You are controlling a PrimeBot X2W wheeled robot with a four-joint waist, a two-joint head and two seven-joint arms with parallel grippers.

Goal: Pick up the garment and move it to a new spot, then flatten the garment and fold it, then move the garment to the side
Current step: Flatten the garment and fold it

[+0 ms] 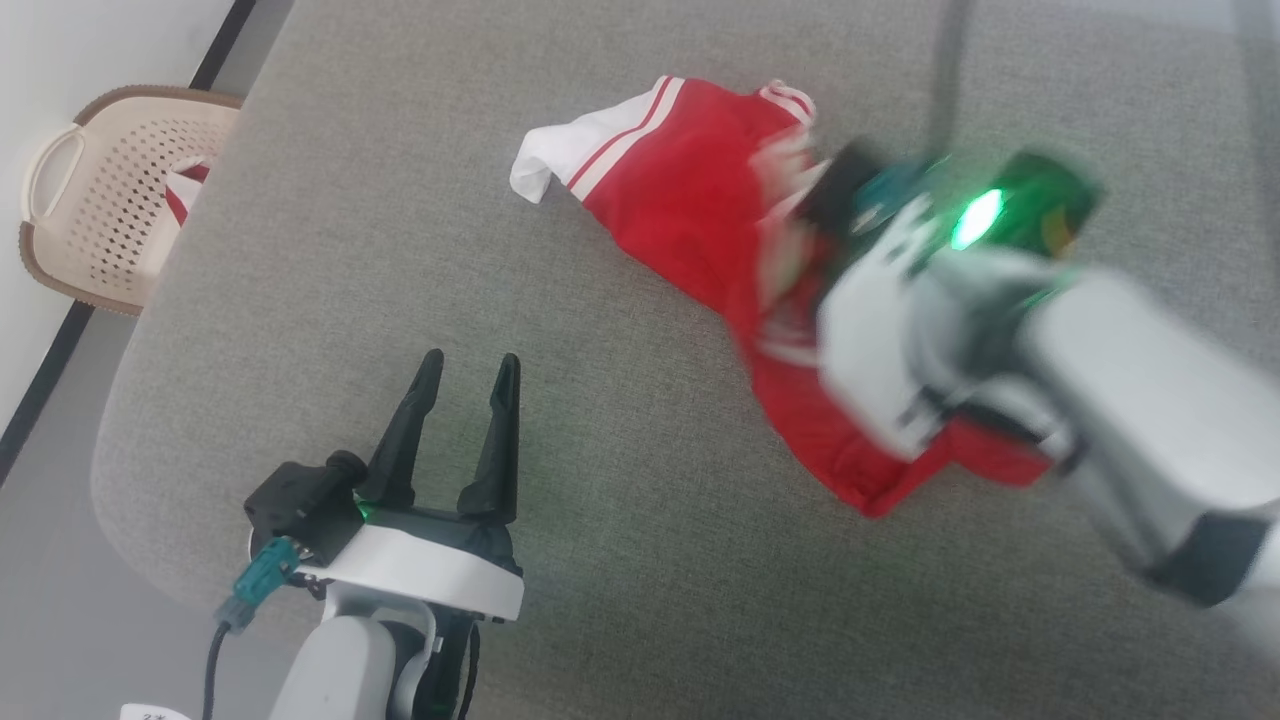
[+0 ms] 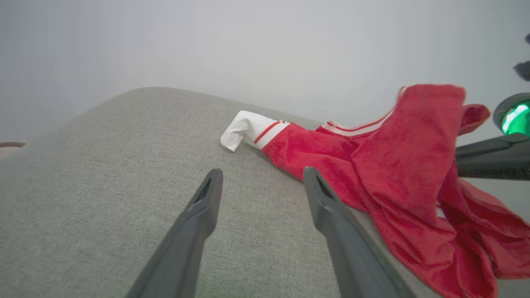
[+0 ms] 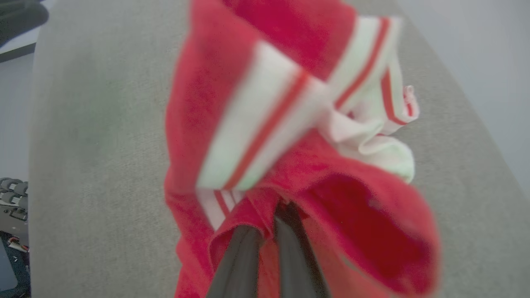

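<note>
Currently, room: bare grey pad (image 1: pixel 400 250) left of the garment (image 1: pixel 690 190); the pad's rounded left edge is near the basket (image 1: pixel 60 190).
Garment axis: upper left to lower right in head view, white sleeve upper left.
Right gripper (image 3: pixel 278 215): pressed together, pinching red cloth.
Left gripper (image 1: pixel 470 362): spread, empty.

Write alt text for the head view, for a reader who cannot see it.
The right gripper, blurred, is shut on a crumpled red jersey with white striped sleeves, on a grey padded surface. The left gripper is open at the lower left, apart from the jersey. A beige basket stands at the far left, beside the surface.
</note>
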